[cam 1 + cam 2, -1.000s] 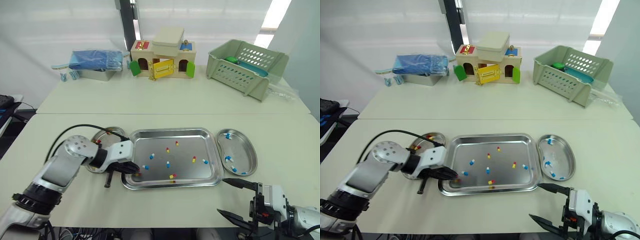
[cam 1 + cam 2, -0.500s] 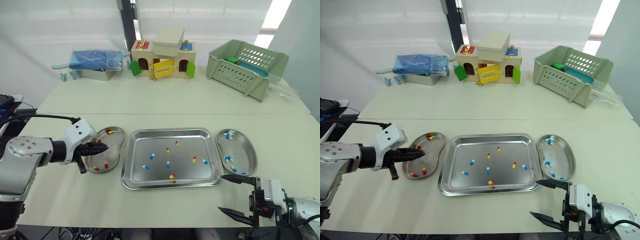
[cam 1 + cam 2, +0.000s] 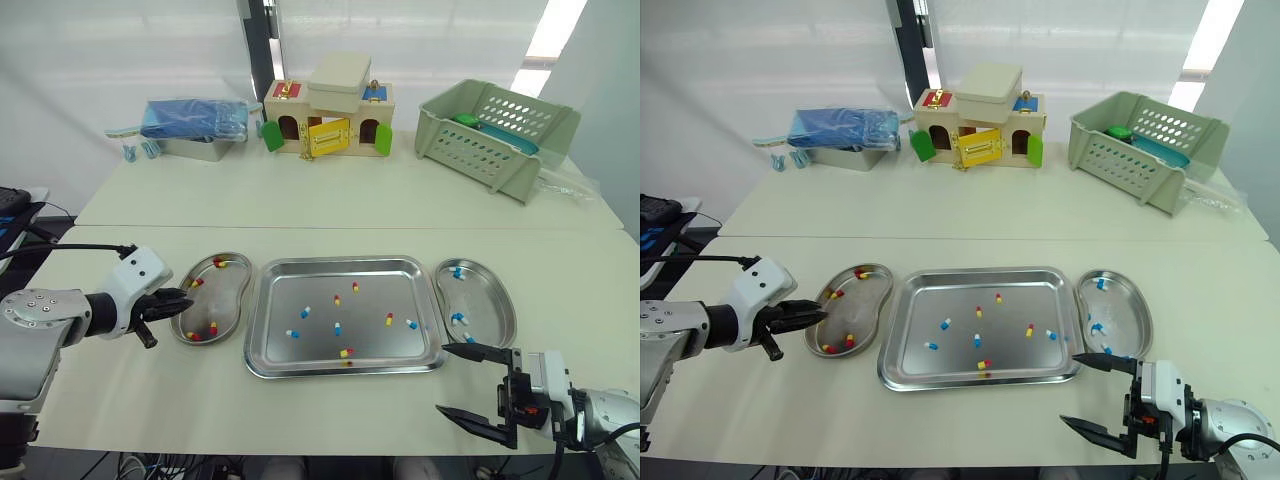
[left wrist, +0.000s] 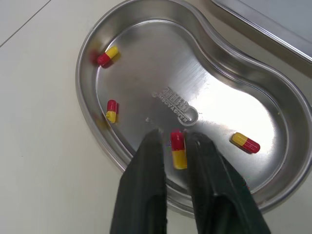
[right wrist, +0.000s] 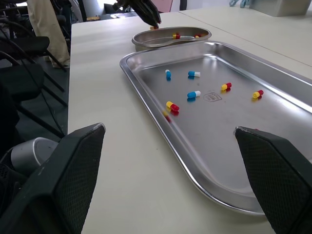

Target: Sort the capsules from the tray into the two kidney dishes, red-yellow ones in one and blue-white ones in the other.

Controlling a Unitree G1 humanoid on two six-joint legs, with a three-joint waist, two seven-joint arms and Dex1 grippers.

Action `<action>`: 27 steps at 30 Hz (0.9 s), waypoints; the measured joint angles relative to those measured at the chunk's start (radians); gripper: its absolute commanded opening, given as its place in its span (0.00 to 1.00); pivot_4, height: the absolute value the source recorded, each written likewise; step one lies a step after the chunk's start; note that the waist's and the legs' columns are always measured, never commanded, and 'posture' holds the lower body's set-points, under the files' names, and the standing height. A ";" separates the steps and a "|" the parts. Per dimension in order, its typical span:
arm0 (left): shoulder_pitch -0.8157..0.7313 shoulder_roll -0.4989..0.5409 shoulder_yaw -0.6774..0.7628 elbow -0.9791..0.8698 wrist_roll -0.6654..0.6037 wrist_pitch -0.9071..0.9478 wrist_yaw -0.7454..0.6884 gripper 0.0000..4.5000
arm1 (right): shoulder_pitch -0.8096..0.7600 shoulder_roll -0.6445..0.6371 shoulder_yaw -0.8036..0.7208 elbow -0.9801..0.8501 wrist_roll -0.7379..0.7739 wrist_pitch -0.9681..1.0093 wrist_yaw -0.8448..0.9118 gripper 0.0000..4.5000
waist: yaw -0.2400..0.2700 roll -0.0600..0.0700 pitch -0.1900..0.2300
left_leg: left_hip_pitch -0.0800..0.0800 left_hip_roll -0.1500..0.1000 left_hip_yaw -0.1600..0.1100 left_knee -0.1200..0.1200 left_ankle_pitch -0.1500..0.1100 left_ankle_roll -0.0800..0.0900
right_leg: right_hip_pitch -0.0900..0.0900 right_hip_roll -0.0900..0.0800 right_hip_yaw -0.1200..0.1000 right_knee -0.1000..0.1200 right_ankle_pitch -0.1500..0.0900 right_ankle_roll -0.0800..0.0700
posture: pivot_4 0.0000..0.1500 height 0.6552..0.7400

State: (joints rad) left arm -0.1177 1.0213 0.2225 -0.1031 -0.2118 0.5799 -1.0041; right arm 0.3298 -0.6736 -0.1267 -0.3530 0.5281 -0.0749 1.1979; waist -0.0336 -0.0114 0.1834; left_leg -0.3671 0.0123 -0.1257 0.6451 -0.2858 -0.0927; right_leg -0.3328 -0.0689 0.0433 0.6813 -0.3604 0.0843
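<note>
Your rectangular stainless-steel tray (image 3: 310,285) holds eight capsules, scattered apart over its floor: four red-yellow capsules (image 3: 388,319) and four blue-white capsules (image 3: 337,328).

Just left of the tray stands the left stainless-steel kidney dish (image 3: 225,295), which holds red-yellow ones. Four can be counted in the left eye view. Your left gripper (image 4: 173,134) hovers at that dish's edge, on the side away from the tray. Its black fingers (image 4: 146,175) are drawn to a narrow gap and appear to pinch a red-yellow capsule. The capsule (image 4: 178,148) seen in that gap is not one of the four lying in the dish.

Just right of the tray stands the right stainless-steel kidney dish (image 3: 490,300), which holds blue-white ones (image 3: 458,319). You can count at least four. A finger of your right gripper (image 3: 443,377) crosses the dish's near end.

That right gripper sits off the tray's near right corner, above the cream table (image 3: 330,410). It is spread wide with nothing between its fingers, and its tips point toward the tray.

Well beyond the tray's far right corner, a pale green slotted plastic basket (image 3: 480,150) holds a teal thing and a small green thing.
</note>
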 measured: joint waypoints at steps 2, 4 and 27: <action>0.000 0.000 0.000 0.000 0.000 0.000 0.003 0.53 | -0.002 0.000 0.000 0.000 0.000 0.000 0.000 1.00 | 0.000 0.000 0.000 | 0.000 0.000 0.000 0.000 0.000 0.000 | 0.000 0.000 0.000 0.000 0.000 0.000 | 1.00 1.00; 0.000 0.000 0.000 0.000 -0.001 0.000 0.007 0.67 | -0.004 0.000 0.000 0.000 0.000 0.000 0.000 1.00 | 0.000 0.000 0.000 | 0.000 0.000 0.000 0.000 0.000 0.000 | 0.000 0.000 0.000 0.000 0.000 0.000 | 1.00 1.00; 0.156 -0.043 0.335 -0.011 -0.183 -0.070 -0.051 0.99 | -0.053 -0.237 -0.274 0.095 0.151 0.287 -0.024 1.00 | -0.007 0.000 0.000 | 0.000 0.000 0.001 0.000 0.000 0.000 | 0.000 0.000 0.001 0.000 0.000 0.000 | 1.00 1.00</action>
State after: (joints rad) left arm 0.0383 0.9788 0.5578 -0.1137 -0.3950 0.5095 -1.0548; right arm 0.2771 -0.9107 -0.4006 -0.2582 0.6796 0.2125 1.1736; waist -0.0408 -0.0117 0.1835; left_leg -0.3669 0.0127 -0.1243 0.6446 -0.2859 -0.0926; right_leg -0.3331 -0.0690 0.0443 0.6809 -0.3604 0.0842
